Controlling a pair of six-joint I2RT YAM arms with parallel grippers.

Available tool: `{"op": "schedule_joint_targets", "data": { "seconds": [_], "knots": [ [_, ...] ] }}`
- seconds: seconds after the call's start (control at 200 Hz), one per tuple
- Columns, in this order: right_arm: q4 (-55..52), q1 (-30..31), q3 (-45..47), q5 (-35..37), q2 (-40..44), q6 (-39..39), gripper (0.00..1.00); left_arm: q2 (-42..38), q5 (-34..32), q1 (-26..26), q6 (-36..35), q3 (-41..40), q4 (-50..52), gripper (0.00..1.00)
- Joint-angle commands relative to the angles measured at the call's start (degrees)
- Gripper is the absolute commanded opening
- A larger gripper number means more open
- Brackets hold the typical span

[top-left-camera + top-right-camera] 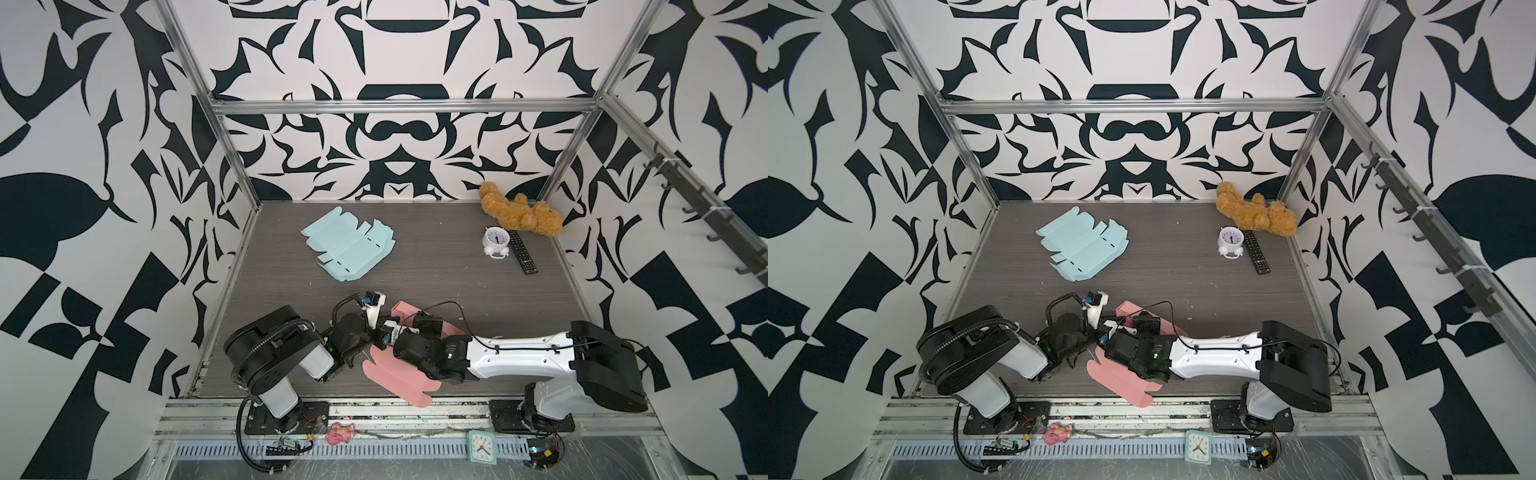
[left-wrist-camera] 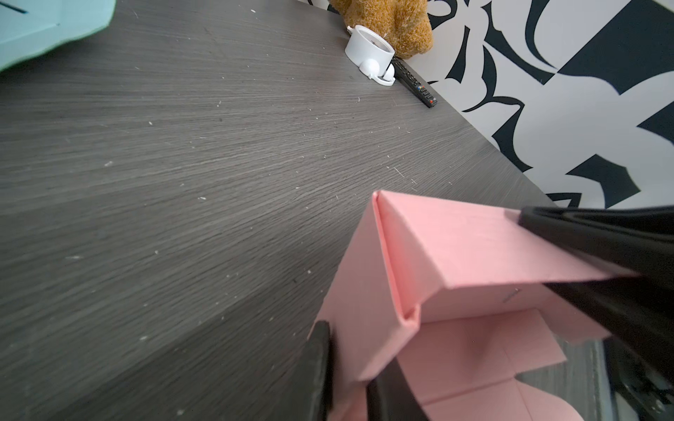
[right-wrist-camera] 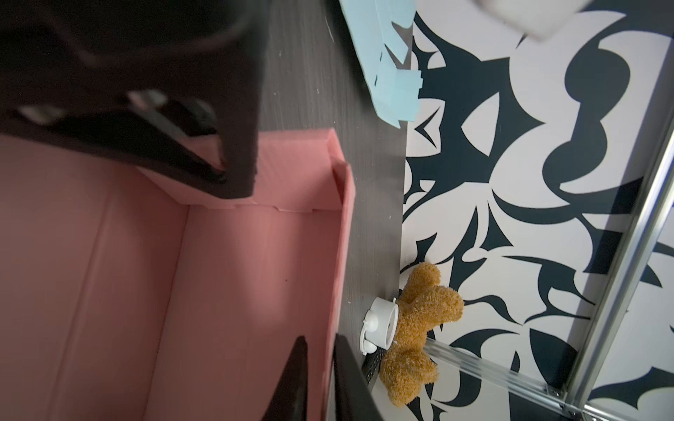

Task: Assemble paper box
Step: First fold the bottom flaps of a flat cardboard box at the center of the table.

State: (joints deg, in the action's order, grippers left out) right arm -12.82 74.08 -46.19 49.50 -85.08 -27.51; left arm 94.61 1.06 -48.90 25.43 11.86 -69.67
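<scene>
L gripper [image 2: 350, 364], R gripper [image 3: 321, 342] straddle walls, 1 pink box [image 3: 248, 273] (1 blue blank [image 1: 349, 245]).

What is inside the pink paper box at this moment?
In the right wrist view the pink box shows only its bare floor, with one finger of the right gripper inside. The left gripper covers one part, which cannot be seen.

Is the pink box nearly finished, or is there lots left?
About halfway. Done: the pink paper box has two walls standing at one corner. In hand: the left gripper and right gripper each straddle a wall. Still to do: its front flaps lie flat, and the blue box blank lies unfolded.
</scene>
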Motion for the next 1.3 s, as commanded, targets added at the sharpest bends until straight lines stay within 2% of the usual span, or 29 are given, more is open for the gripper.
{"op": "schedule_joint_targets", "data": {
  "seconds": [0.0,0.175,0.41,0.515,0.585,0.685,0.865,1.005,1.295],
  "knots": [
    [-2.09,0.81,-1.48,-5.54,4.05,4.02,0.24,-2.1,-0.84,-1.1,-1.51,1.26,0.95,0.19],
    [-2.76,0.83,0.25,-10.19,11.76,8.84,0.4,-4.14,-2.24,-1.58,-2.88,1.3,3.54,0.18],
    [-4.26,0.8,-3.01,-21.18,20.42,17.85,0.54,-7.65,-4.43,-2.84,-6.7,3.7,11.02,0.18],
    [-3.31,-0.69,-5.2,-20.95,22.86,23.71,0.63,-7.98,-5.08,-3.19,-8.47,5.5,13.74,0.18],
    [-6.11,-4.9,-8.34,-24.17,22.35,28.97,0.62,-7.85,-5.65,-3.52,-9.37,6.53,14.94,0.18],
    [-11.07,-13.92,-12.32,-31.48,20.12,37.38,0.61,-7.66,-6.68,-4.08,-10.76,7.67,16.28,0.18],
    [-11.37,-26.32,-11.65,-46.48,16.48,46.86,0.59,-7.38,-8.44,-4.88,-12.2,8.67,17.62,0.18],
    [-8.42,-30.3,-8.63,-52.44,13.35,49.63,0.56,-6.73,-9.65,-5.24,-13.01,9.14,18.25,0.18],
    [-1.94,-33.76,-3.62,-59.86,8.4,52.07,0.54,-4.53,-11.08,-5.59,-13.91,10.42,19.17,0.18]
  ]
}}
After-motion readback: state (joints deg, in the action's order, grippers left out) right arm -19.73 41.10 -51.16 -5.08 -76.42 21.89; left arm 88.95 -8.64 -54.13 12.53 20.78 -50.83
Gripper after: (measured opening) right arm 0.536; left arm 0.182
